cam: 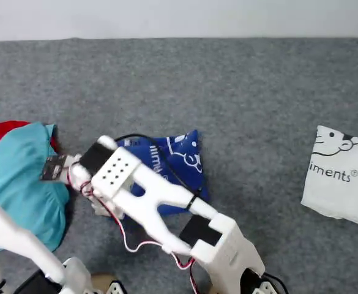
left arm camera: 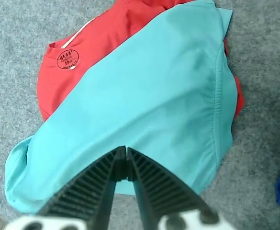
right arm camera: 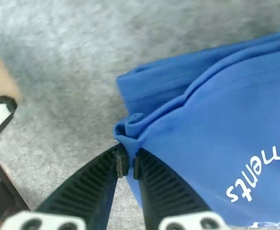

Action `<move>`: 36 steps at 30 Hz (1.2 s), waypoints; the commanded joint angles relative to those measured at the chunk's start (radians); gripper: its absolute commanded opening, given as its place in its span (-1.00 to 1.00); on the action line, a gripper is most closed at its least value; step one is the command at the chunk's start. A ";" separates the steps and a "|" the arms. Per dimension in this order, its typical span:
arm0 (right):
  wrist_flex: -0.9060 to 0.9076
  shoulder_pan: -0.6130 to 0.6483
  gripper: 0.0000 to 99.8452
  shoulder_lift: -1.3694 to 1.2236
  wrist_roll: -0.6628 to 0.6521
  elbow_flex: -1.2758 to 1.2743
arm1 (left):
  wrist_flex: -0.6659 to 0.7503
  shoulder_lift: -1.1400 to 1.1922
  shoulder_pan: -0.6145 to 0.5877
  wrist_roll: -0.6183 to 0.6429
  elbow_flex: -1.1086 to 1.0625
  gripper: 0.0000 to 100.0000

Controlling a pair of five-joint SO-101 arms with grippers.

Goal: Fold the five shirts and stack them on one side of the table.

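The right pincer (right arm camera: 128, 163) is closed to a sliver on a bunched corner of the blue shirt (right arm camera: 216, 134), held right at its tips. Beside that corner lies bare grey surface (right arm camera: 58, 72), open for moving. The rest of the shirt spreads away from the tips in folded layers with white print, partly cut off at the border. The left pincer (left arm camera: 126, 160) has its ribbed jaws pressed together over the teal shirt (left arm camera: 154, 110) near its hem; whether cloth is caught between them is hard to make out. Beyond its tips the teal shirt lies smooth across a red shirt (left arm camera: 96, 43), which peeks out at the far side. From above, a folded white shirt (cam: 341, 177) sits well apart from both pincers, cut off at the border, with wide bare surface running to the far edge
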State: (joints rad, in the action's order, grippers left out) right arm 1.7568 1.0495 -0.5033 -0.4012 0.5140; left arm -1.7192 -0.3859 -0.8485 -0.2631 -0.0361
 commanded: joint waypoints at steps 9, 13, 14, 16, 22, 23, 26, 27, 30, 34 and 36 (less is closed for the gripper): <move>0.007 -0.041 -0.59 -0.039 0.054 0.026 | 0.011 -0.028 0.002 0.002 0.005 -0.98; 0.013 -0.110 -0.61 -0.039 0.055 0.103 | 0.011 -0.028 0.002 0.002 0.005 -0.98; 0.010 -0.131 -0.63 -0.044 0.054 0.118 | 0.011 -0.028 0.002 0.002 0.005 -0.98; 0.001 -0.186 -0.70 -0.048 0.051 0.132 | 0.011 -0.028 0.002 0.002 0.005 -0.98; -0.107 -0.406 -0.97 -0.077 -0.081 0.137 | 0.011 -0.028 0.002 0.002 0.005 -0.98; -0.131 -0.446 -0.96 -0.091 -0.089 0.137 | 0.011 -0.028 0.002 0.002 0.005 -0.98; -0.208 -0.544 -0.98 -0.150 -0.089 0.137 | 0.011 -0.028 0.002 0.002 0.005 -0.98; -0.225 -0.570 -0.98 -0.173 -0.091 0.137 | 0.009 -0.028 0.002 0.002 0.004 -0.98; -0.269 -0.631 -0.98 -0.232 -0.135 0.138 | 0.009 -0.028 0.002 0.002 0.004 -0.98; -0.331 -0.696 -0.98 -0.275 -0.150 0.138 | 0.009 -0.028 0.002 0.002 0.004 -0.98; -0.355 -0.719 -0.98 -0.283 -0.152 0.138 | 0.009 -0.028 0.002 0.002 0.004 -0.98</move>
State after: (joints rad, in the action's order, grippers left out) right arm 1.4392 0.3744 -0.7979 -0.5424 0.5953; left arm -1.7192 -0.3859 -0.8485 -0.2631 -0.0361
